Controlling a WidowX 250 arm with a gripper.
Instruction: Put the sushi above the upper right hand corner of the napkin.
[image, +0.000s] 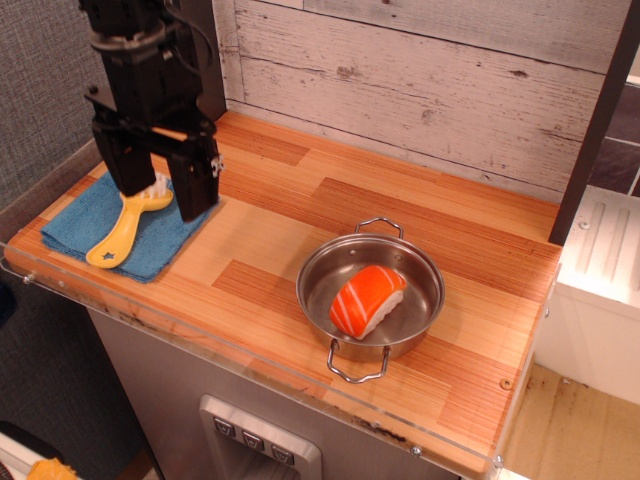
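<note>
Sushi (367, 299), a toy salmon nigiri with an orange striped top and white rice base, lies tilted inside the steel pot (370, 296) near the front of the wooden counter (300, 230). It is well apart from the blue napkin (85, 222), which lies flat at the counter's left end with a yellow star-handled brush (125, 225) resting on it.

The gripper (158, 195) hangs over the napkin's right part, its two dark fingers spread apart with the brush head between them; nothing is grasped. Whether the fingertips touch the cloth cannot be told from this view.

The step in hand looks like the approach to the sushi, so nothing of the task is done yet. To do it well, the arm should lift clear of the brush first, so the bristles are not dragged along, then travel right and forward over the pot. The fingers should come down inside the rim, clear of the two wire handles, and straddle the nigiri across its short width. A soft toy on a curved pot floor may slide or roll, so a centred, low grip on the rice base seems safest. The target spot is the bare wood just behind the napkin's far right corner.
</note>
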